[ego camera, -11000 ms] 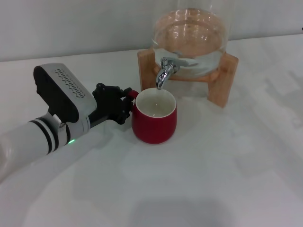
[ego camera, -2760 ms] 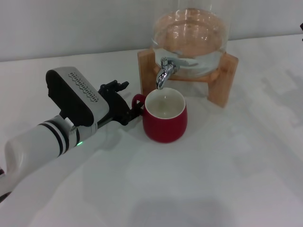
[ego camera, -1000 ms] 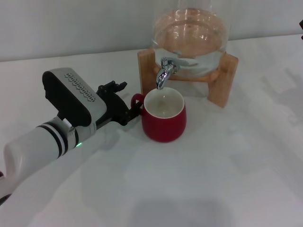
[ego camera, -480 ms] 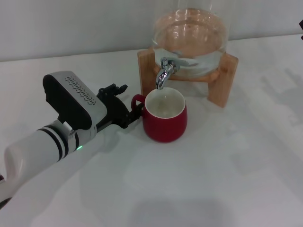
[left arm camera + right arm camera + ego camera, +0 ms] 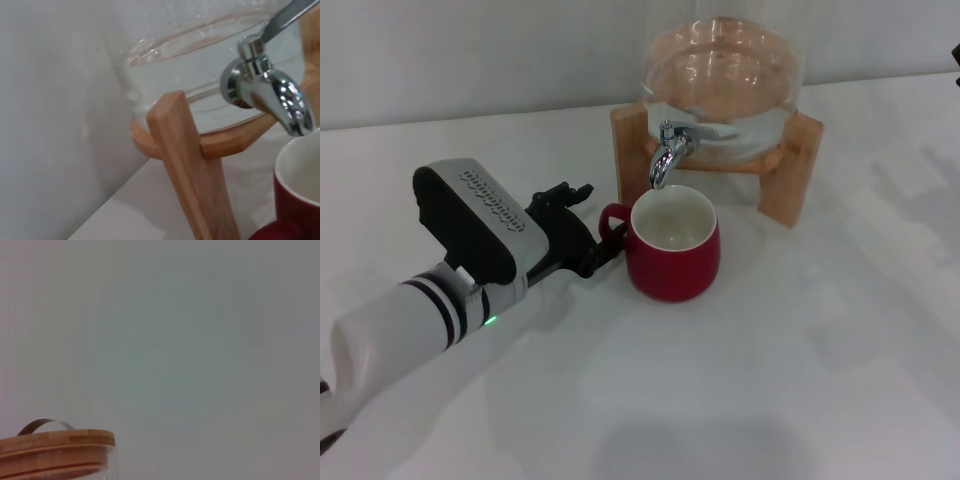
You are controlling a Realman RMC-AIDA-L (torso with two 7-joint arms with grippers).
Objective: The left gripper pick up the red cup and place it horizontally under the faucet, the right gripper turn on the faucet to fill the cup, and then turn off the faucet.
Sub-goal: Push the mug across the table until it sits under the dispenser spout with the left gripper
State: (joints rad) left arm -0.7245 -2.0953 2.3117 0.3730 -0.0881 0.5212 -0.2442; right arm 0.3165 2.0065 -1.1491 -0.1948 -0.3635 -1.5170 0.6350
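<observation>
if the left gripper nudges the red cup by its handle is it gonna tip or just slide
Probably slide: the red cup is squat and wide, standing upright on the smooth white table. It looks like glazed ceramic, so likely stiff and heavy for its size. A push on the handle from the left gripper may turn it out from under the faucet.

No text, label, brand, number or sign can be read in any of the views. Nothing legible is carried by the red cup (image 5: pixel 675 245), the faucet (image 5: pixel 669 150) or the glass dispenser (image 5: pixel 725 80).
</observation>
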